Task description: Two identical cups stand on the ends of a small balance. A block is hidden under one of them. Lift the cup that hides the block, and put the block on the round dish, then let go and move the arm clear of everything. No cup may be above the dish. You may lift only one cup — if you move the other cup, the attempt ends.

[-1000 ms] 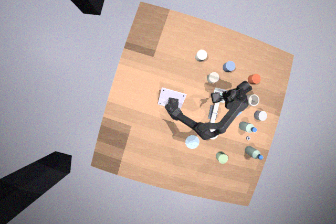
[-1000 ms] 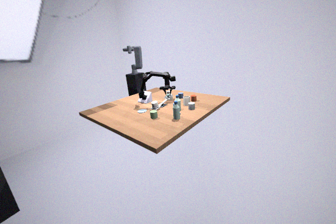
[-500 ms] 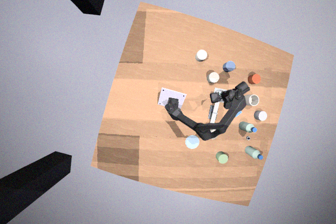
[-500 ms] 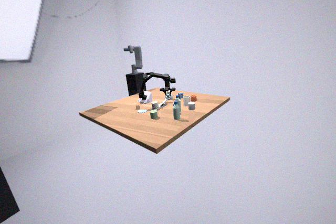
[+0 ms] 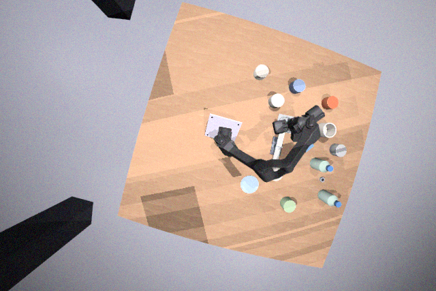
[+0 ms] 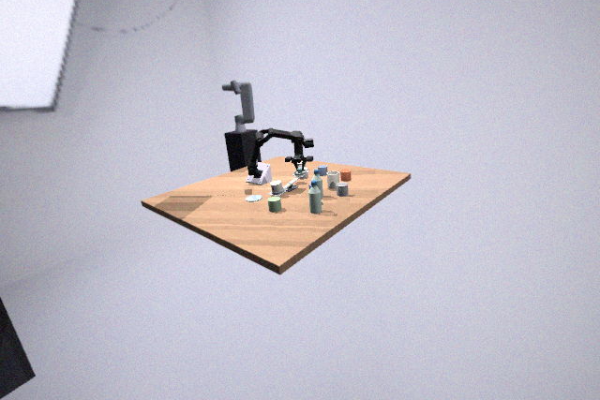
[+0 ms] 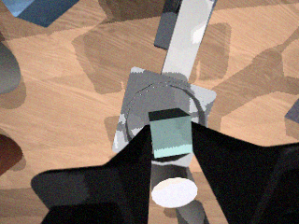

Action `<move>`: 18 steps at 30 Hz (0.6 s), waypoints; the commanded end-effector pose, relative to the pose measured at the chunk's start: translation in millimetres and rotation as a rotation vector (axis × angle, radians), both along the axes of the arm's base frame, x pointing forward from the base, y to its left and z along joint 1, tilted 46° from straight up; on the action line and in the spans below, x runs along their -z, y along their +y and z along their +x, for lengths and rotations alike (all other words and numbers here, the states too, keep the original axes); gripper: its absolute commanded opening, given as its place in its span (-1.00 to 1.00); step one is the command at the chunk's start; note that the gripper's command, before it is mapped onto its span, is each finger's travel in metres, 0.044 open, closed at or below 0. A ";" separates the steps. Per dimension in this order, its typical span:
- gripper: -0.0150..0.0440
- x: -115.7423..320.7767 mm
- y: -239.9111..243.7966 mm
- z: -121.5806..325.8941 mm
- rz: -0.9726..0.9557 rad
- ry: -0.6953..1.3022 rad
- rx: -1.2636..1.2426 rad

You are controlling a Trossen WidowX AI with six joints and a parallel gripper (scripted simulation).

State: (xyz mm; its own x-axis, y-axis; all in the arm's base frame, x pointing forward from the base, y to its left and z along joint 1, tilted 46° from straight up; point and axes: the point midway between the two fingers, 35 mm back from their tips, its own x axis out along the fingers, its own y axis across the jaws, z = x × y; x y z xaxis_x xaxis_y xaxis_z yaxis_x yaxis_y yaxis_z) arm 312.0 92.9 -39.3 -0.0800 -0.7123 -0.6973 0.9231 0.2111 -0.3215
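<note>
My gripper (image 6: 299,170) (image 7: 166,127) is shut on the pale green block (image 7: 171,135), over the uncovered end plate (image 7: 205,97) (image 5: 283,117) of the balance. Whether the block still touches the plate cannot be told. The beam (image 5: 278,146) (image 7: 188,37) leads to the other end, where a white cup (image 6: 276,186) stands, mostly hidden by the arm in the top view. The round light-blue dish (image 5: 249,184) (image 6: 253,198) lies beyond that end, with no cup above it. A white cup (image 5: 276,100) (image 7: 174,192) stands on the table beside the uncovered end.
Around the balance stand another white cup (image 5: 261,71), a blue cup (image 5: 298,85), an orange cup (image 5: 330,102), a pale mug (image 5: 328,129), a grey cup (image 5: 338,150), a green cup (image 5: 288,204) and two bottles (image 5: 319,165) (image 5: 328,197). A blue object (image 7: 42,10) lies near the beam.
</note>
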 end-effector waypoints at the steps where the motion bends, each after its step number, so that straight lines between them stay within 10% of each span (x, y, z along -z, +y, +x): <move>1: -0.49 -11.5 15.3 4.3 0.009 -0.001 -0.019; 18: -0.49 -61.0 63.7 5.4 0.008 0.039 -0.080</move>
